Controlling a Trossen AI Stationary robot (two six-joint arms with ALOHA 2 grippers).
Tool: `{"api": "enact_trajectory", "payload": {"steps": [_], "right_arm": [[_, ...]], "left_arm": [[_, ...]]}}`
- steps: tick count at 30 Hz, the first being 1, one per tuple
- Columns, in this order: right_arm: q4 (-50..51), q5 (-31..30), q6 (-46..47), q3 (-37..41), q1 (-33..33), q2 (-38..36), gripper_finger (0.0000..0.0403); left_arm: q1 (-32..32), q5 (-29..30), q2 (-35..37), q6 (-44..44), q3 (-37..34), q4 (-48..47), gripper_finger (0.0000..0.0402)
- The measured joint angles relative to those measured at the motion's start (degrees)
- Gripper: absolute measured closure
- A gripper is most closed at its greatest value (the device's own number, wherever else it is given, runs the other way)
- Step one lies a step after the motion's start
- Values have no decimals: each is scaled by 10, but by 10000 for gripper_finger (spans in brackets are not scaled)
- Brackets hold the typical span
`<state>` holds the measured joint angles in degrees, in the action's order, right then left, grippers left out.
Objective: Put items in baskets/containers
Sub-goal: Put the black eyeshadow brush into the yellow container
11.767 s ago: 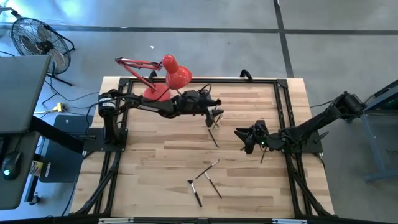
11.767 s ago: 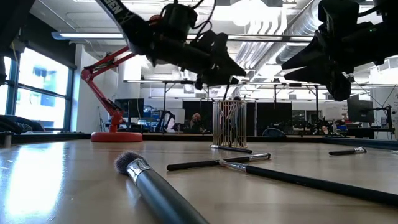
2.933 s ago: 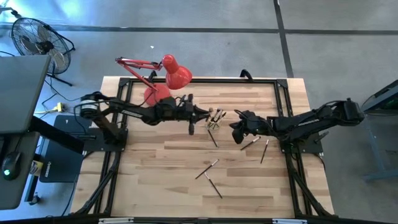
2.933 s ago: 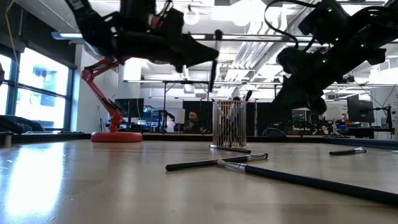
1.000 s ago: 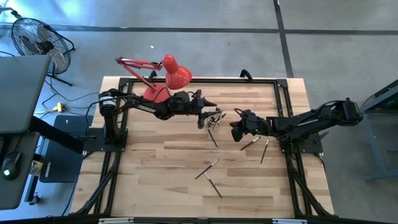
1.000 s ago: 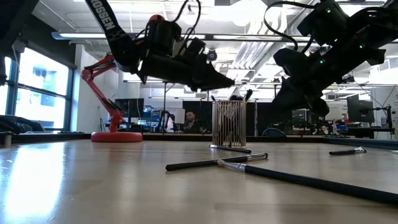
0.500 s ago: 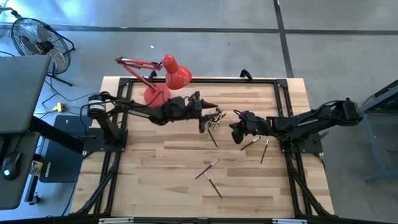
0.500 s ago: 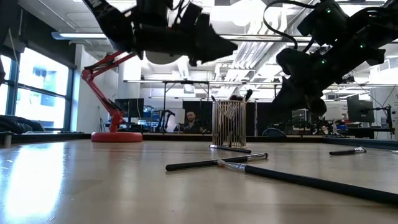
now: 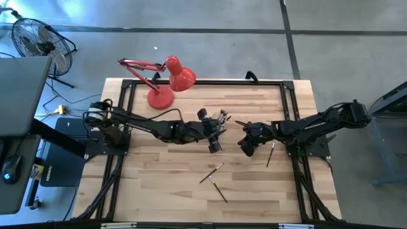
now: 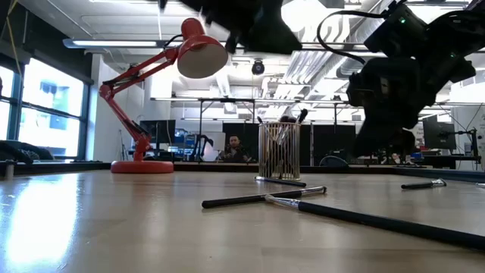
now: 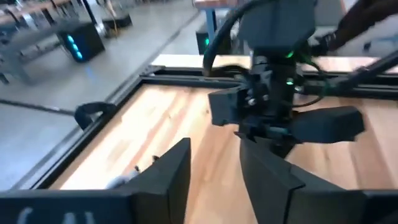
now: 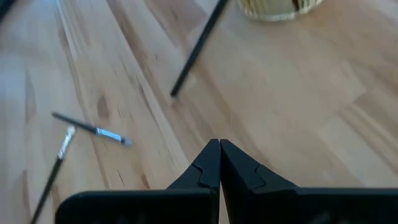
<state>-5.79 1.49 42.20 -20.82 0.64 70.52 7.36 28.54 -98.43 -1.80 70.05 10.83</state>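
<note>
One cup [image 10: 279, 152], one lamp [image 9: 166, 81], two arms [image 9: 152, 124].

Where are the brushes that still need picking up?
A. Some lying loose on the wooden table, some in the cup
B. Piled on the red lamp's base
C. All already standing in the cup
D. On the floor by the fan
A: several brushes lie flat on the table, while others stand in the cup.

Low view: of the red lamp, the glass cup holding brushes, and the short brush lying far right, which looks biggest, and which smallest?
1. Red lamp, easily the largest.
2. Glass cup, much smaller than the lamp.
3. Short brush, a thin sliver; smallest.
Their nearness to the camera differs, so true sizes stay uncertain.
</note>
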Motion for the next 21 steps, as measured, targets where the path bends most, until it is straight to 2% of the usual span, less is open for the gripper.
{"api": "enact_trajectory", "payload": {"steps": [3, 7, 13, 17, 21], "right_arm": [[6, 0, -9, 0, 10, 0, 402], [2, 0, -29, 0, 18, 0, 402], [-17, 6, -46, 0, 18, 0, 402], [-39, 32, -120, 0, 26, 0, 402], [-56, 21, -247, 0, 66, 0, 402]], "left_arm": [[15, 1, 0, -40, 48, -102, 292], [28, 1, 0, -158, 92, -201, 324], [56, -33, 0, -339, 101, -291, 384], [76, -60, -10, -441, 101, -337, 396], [93, -75, -13, -510, 101, -397, 399]]}}
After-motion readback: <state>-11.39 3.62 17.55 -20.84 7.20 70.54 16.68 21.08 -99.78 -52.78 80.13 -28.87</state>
